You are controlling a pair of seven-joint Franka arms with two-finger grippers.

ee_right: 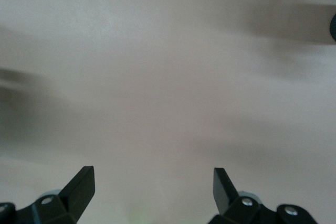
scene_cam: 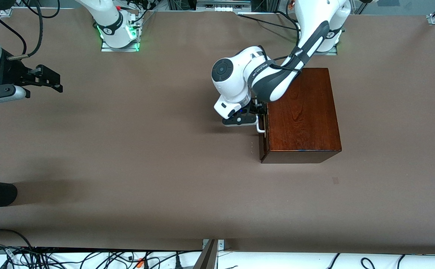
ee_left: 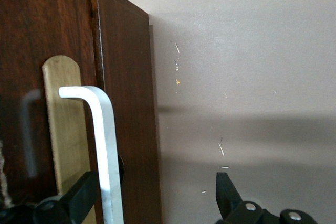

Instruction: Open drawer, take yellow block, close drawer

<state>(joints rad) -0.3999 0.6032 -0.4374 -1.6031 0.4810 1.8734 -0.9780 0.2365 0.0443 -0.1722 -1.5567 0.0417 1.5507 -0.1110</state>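
Your right gripper (scene_cam: 54,80) waits over bare tabletop (scene_cam: 146,168) at the right arm's end, jaws apart, holding nothing. Your left gripper (scene_cam: 256,114) is at the drawer (scene_cam: 264,140), jaws spread around its white handle (ee_left: 102,145). The drawer is shut.

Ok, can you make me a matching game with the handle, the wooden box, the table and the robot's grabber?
Things:
1. handle
2. wooden box
3. table
4. left gripper

Descriptions:
A. dark reddish-brown
B. white
C. open, one finger on each side of the handle
D. plain brown, under everything

Pairs: 1-B, 2-A, 3-D, 4-C
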